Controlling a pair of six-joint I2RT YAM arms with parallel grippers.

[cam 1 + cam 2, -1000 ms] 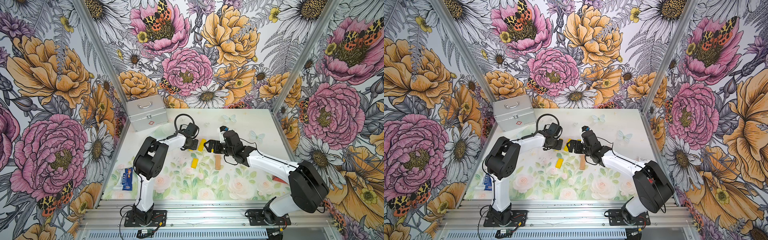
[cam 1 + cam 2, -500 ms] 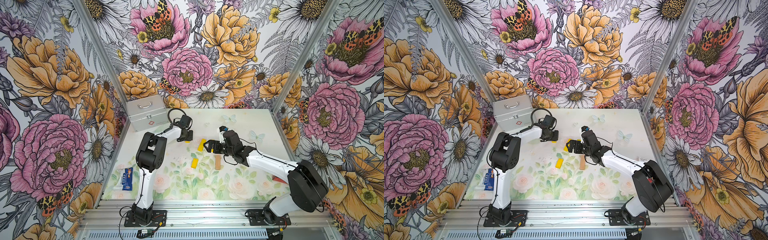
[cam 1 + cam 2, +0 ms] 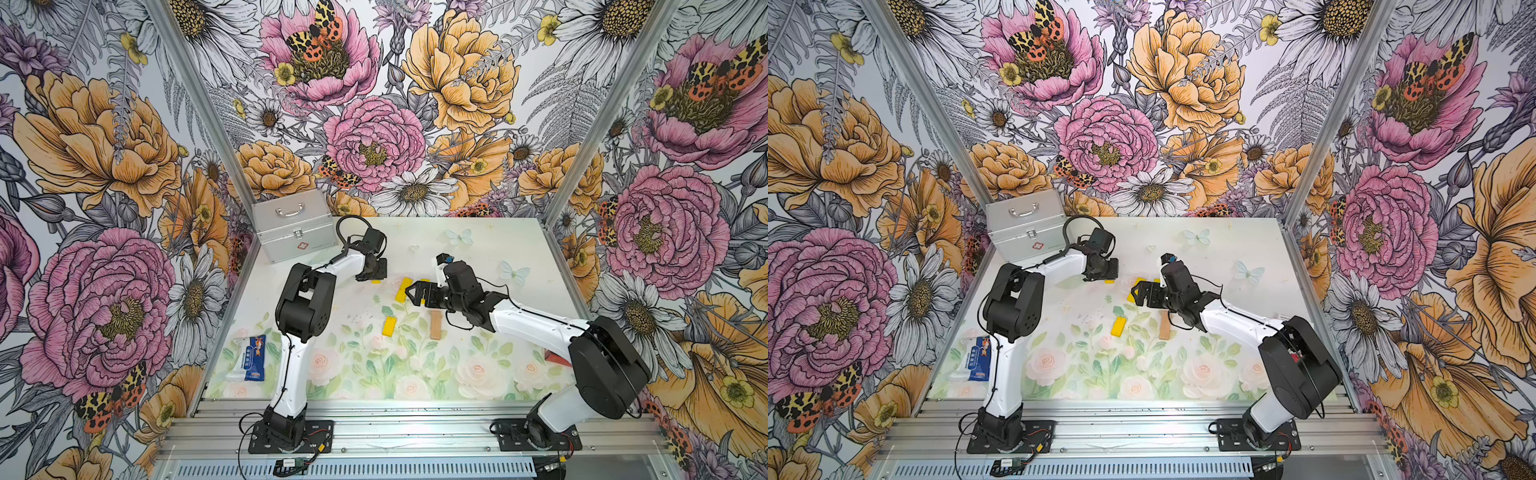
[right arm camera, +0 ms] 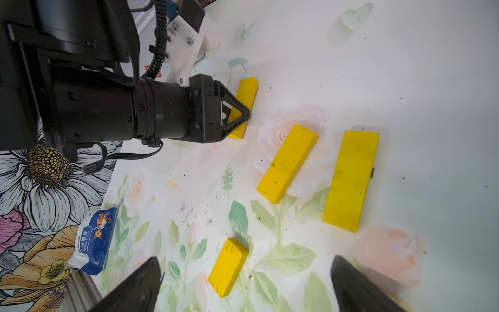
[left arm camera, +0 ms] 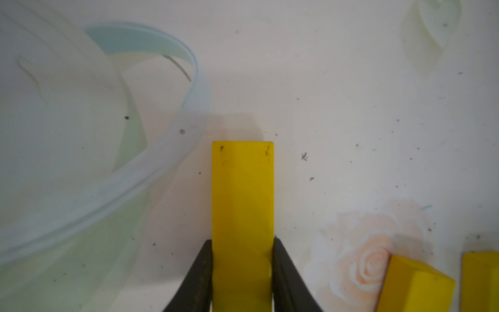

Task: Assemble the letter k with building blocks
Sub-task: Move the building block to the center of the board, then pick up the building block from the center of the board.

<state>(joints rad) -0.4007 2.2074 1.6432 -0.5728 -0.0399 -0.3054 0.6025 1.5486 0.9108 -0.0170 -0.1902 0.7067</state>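
My left gripper [image 5: 242, 240] is shut on a yellow building block [image 5: 243, 189], held low over the table toward the back; in both top views only the block's end [image 3: 376, 281] [image 3: 1109, 281] shows under the gripper [image 3: 376, 274]. Two more long yellow blocks [image 4: 287, 163] [image 4: 351, 181] lie side by side in front of my right gripper [image 4: 244, 266], which stands open. The short block [image 3: 389, 326] and the tan block [image 3: 435, 325] lie nearer the front. The blocks lie apart; no letter k shows.
A silver case [image 3: 293, 226] stands at the back left corner. A blue and white packet [image 3: 249, 357] lies at the front left edge. Something red [image 3: 555, 357] peeks out beside the right arm's base link.
The left gripper has carried its yellow block a little toward the back of the table, away from the other blocks. The right arm has moved slightly.
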